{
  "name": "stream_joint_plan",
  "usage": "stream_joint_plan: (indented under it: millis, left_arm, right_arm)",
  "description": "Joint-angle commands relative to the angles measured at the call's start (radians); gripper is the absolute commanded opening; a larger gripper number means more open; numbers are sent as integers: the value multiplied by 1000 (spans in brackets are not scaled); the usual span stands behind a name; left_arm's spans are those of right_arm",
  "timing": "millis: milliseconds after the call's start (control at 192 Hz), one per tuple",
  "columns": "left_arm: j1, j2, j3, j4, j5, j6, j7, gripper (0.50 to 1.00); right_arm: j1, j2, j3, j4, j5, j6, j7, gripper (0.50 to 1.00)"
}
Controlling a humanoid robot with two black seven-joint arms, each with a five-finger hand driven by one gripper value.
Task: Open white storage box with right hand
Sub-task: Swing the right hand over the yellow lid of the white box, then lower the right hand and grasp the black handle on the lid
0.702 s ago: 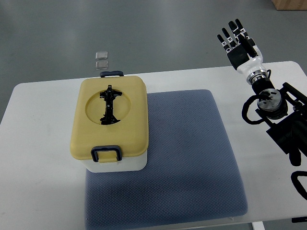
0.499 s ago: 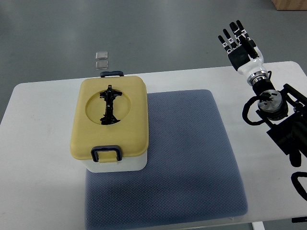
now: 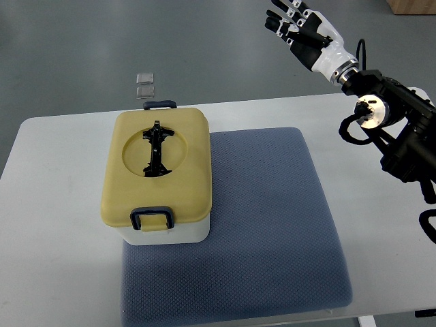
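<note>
The right robot hand (image 3: 300,24) is spread and holds nothing, far from the white storage box (image 3: 160,178); it should approach the front latch (image 3: 151,218) slowly.

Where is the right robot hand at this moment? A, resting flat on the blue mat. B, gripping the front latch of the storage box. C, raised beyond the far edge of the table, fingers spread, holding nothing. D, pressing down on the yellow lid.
C: the right robot hand sits past the table's far edge with fingers spread and empty, well away from the storage box, whose yellow lid is closed.
</note>
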Motion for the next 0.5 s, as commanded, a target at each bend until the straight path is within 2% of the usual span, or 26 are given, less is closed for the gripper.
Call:
stream_joint_plan:
  millis: [0, 114, 166, 172, 291, 369, 494]
  left_arm:
    - [0, 0, 0, -14, 0, -1, 1, 1000]
    - [0, 0, 0, -25, 0, -1, 1, 1000]
    - [0, 0, 0, -25, 0, -1, 1, 1000]
    - [0, 0, 0, -25, 0, -1, 1, 1000]
    - [0, 0, 0, -28, 0, -1, 1, 1000]
    - [0, 0, -1, -28, 0, -1, 1, 1000]
    - [0, 0, -1, -26, 0, -1, 1, 1000]
  right_arm:
    - [147, -26, -206, 15, -207, 40, 5, 928]
    - [337, -65, -473, 88, -301, 81, 11, 928]
    - [338, -65, -473, 88, -301, 81, 11, 928]
    - [432, -82, -587, 151, -307, 90, 11, 928]
    - [618, -82, -787, 266, -313, 106, 14, 926]
    - [712, -65, -891, 338, -353, 90, 32, 917]
    - [753, -13, -936, 362, -509, 32, 75, 901]
